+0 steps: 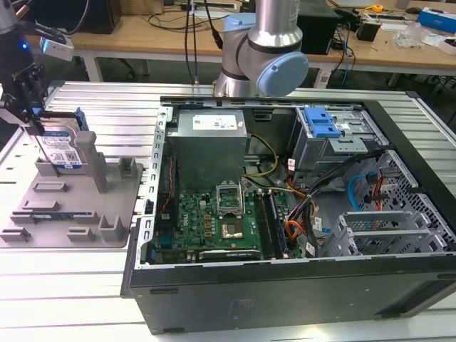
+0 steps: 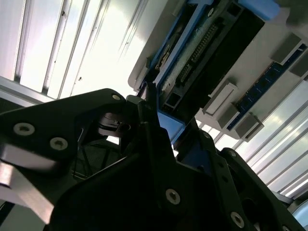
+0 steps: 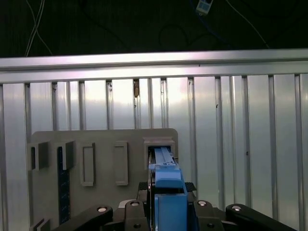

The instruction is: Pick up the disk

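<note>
**Grip made, disk not yet clear of its holder**

On the ribbed metal table, at the exterior view's left and close beside the open computer case, sits the grey fixture. The disk stands on edge in it, beside a post. Its label faces the exterior camera, and I judge its long axis closer to upright than level. My gripper comes down over its top edge, fingers drawn in against the blue rail with no gap I can see. So the grasp looks done, but the lift does not: the lower edge appears seated in the fixture
</note>
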Robot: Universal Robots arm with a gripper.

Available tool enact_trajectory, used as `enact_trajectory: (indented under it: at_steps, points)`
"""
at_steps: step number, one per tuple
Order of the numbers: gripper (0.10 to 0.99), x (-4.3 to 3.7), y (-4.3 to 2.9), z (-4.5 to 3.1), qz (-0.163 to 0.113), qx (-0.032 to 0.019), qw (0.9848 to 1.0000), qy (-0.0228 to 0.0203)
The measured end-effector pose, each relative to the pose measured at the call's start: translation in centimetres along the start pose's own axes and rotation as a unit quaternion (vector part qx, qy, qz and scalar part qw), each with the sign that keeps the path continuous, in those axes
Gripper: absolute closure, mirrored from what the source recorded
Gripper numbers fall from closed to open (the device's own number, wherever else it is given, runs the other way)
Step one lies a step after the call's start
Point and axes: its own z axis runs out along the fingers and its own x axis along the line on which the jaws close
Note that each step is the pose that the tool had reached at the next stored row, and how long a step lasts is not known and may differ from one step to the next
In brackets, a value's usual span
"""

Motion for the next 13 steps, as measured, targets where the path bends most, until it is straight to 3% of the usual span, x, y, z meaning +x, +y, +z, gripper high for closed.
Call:
enact_trajectory:
  at_steps: [7, 13]
  points:
    - [0.718, 0.29, -0.01, -0.01, 0.0, -0.0002, 1.0, -0.0073]
    - [0.718, 0.54, 0.0, -0.77, 0.0, -0.0003, 0.9999, -0.0112]
